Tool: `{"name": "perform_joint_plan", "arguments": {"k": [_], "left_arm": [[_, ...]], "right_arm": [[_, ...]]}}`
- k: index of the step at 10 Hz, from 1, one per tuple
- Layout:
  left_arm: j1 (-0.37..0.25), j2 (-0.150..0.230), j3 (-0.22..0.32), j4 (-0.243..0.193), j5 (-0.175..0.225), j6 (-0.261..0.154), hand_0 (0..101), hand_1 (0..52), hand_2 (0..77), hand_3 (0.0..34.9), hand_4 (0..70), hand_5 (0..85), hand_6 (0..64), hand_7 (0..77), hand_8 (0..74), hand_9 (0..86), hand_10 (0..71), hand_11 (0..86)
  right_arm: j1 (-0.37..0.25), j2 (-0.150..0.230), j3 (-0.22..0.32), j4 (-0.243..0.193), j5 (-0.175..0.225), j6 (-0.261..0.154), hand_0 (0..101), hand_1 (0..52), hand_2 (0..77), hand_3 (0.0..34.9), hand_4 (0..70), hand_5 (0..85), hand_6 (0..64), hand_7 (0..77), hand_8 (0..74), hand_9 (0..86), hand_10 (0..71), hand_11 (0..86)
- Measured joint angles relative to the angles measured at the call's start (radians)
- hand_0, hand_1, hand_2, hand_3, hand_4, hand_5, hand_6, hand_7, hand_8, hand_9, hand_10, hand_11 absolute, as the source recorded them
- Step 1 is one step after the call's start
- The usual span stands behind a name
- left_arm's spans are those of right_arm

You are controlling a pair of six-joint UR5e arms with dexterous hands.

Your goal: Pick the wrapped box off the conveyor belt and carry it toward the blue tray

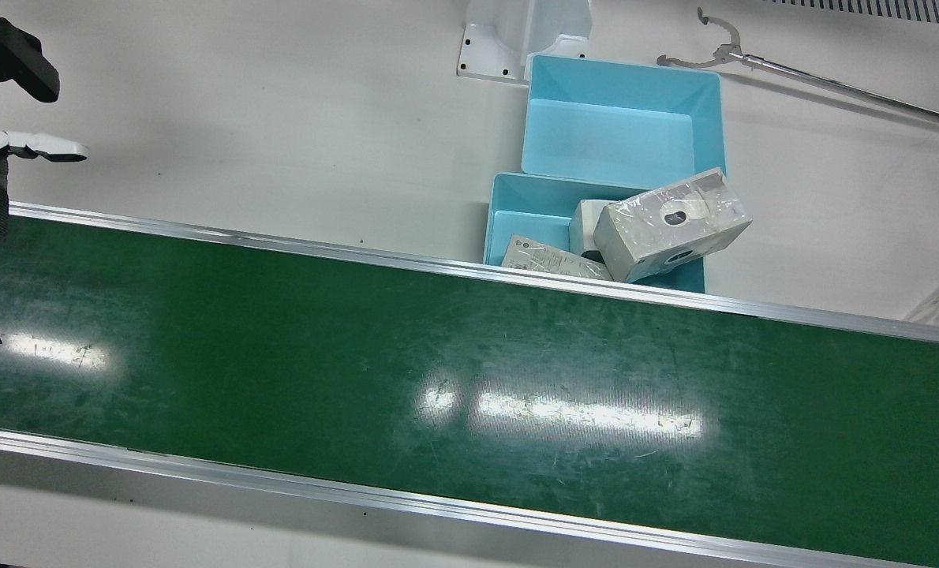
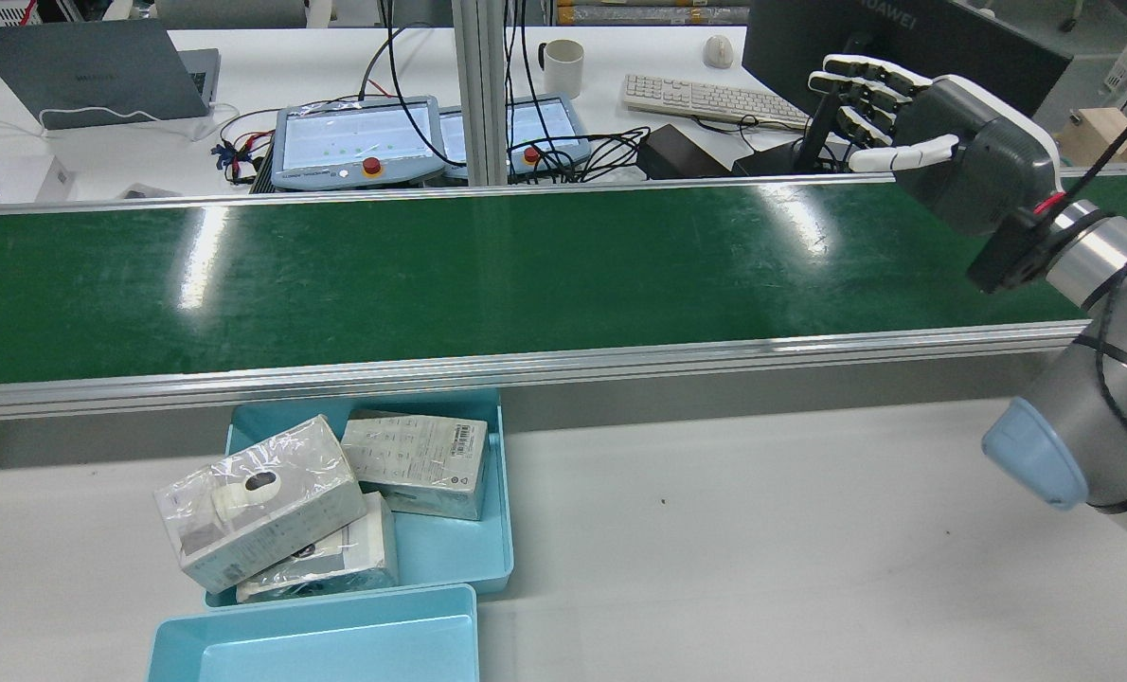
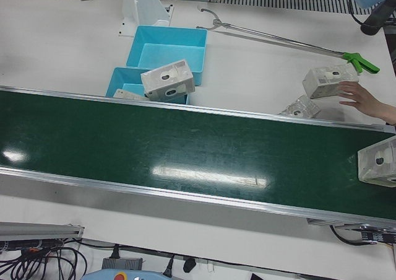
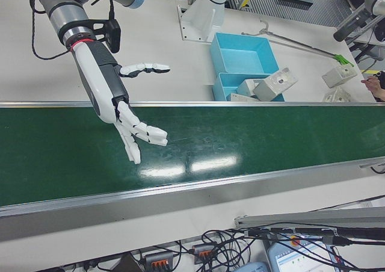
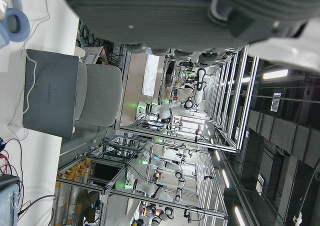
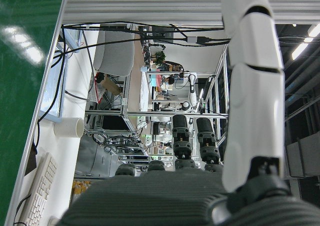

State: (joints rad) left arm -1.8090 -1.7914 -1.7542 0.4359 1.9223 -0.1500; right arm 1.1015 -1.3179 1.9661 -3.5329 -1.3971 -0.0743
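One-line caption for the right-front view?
Open right robot hand hovers over the green conveyor belt; wrapped boxes fill the blue tray.

The wrapped box (image 3: 378, 161) lies flat on the green conveyor belt (image 3: 185, 150). It is pale grey under clear film, with a round mark on its face, and the left-front view's edge cuts part of it off. It is well apart from my right hand (image 4: 123, 115), at the belt's other end. The blue tray (image 1: 509, 189) sits just beside the belt, between my hand and that box. It holds three more wrapped boxes, the top one (image 1: 675, 223) tilted across its rim.
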Motion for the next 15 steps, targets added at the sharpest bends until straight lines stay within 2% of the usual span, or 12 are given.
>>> {"name": "perform_joint_plan", "arguments": {"k": [1,2,3,8,15], "left_arm": [[0.0,0.0,0.0,0.0,0.0,0.0,0,0.0,1.1,0.0,0.0,1.1,0.0,0.5,0.5,0.0,0.0,0.0],[0.0,0.0,0.0,0.0,0.0,0.0,0,0.0,1.1,0.0,0.0,1.1,0.0,0.5,0.5,0.0,0.5,0.0],[0.0,0.0,0.0,0.0,0.0,0.0,0,0.0,1.1,0.0,0.0,1.1,0.0,0.5,0.5,0.0,0.0,0.0],[0.0,0.0,0.0,0.0,0.0,0.0,0,0.0,1.1,0.0,0.0,1.1,0.0,0.5,0.5,0.0,0.5,0.0],[0.0,0.0,0.0,0.0,0.0,0.0,0,0.0,0.5,0.0,0.0,1.1,0.0,0.5,0.5,0.0,0.0,0.0]], "right_arm": [[0.005,-0.002,0.003,0.0,-0.001,0.002,48,15.3,13.6,6.7,8.2,20.7,4.9,16.9,0.0,3.8,0.0,1.6],[0.011,-0.004,0.004,0.001,-0.006,0.003,48,15.3,13.1,6.6,7.1,20.7,2.2,16.9,0.0,3.3,0.0,1.6],[0.017,-0.005,0.004,0.001,-0.013,0.004,48,14.7,13.1,5.4,7.1,20.7,4.4,16.9,0.0,4.4,0.0,1.6],[0.026,-0.009,0.003,0.014,-0.026,0.005,48,13.6,11.4,5.6,10.9,21.3,4.9,18.0,0.0,5.4,0.0,1.6],[0.031,-0.009,0.001,0.016,-0.026,0.005,48,13.1,12.0,5.4,10.9,21.3,4.9,18.0,0.0,5.4,0.0,1.6]]}}
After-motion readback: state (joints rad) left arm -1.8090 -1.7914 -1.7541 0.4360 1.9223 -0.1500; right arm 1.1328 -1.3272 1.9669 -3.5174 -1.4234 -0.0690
